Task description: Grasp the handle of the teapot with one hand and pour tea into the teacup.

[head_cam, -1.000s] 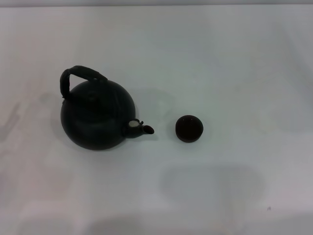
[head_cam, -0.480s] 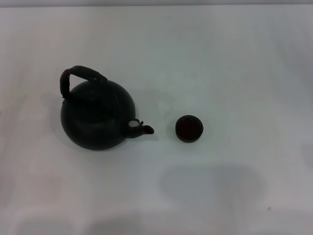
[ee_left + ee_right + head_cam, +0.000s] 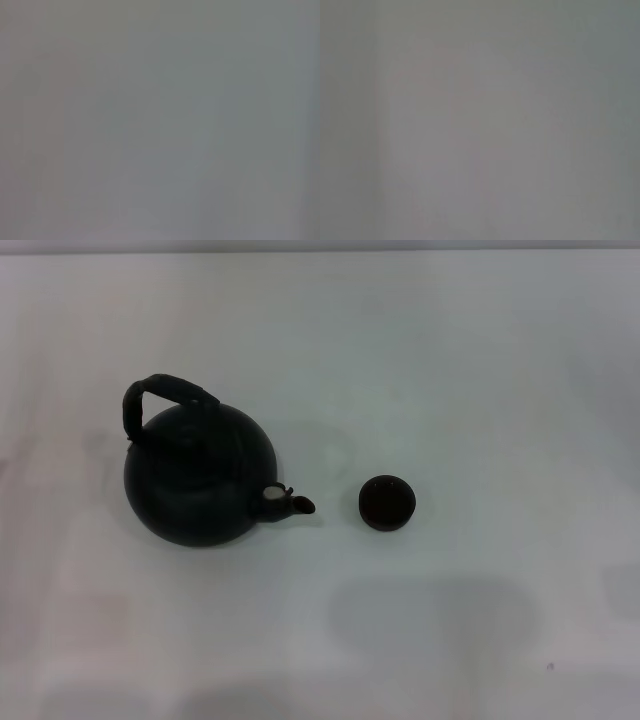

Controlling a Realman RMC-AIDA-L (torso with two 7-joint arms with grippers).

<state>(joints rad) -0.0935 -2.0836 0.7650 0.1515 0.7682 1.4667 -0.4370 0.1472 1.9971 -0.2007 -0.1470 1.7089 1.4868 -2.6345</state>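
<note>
Neither pincer shows in the head view, and both wrist views give only a blank grey field, so I cannot tell how either pincer stands, whether wide, narrow or holding anything. For the same reason, nothing can be placed relative to a pincer; the things can only be placed against each other and the worktop.

The pot (image 3: pixel 198 480) stands upright on the white worktop (image 3: pixel 450 360), on the robot's left side of the scene. It is round and matte black. Its handle (image 3: pixel 165 395) arches above the pot's top on the far side, with a thicker wrapped band along its upper part. Nothing touches the handle. The short spout (image 3: pixel 292 502) sticks out of the pot toward the robot's right and points at the cup.

The cup (image 3: pixel 387 502) sits on the worktop to the right of the pot, near the tip of the spout but apart from it, with a gap of bare worktop between them. It is small, round and dark, and far smaller than the pot. It stands upright with its mouth up; what is inside it cannot be told.
</note>
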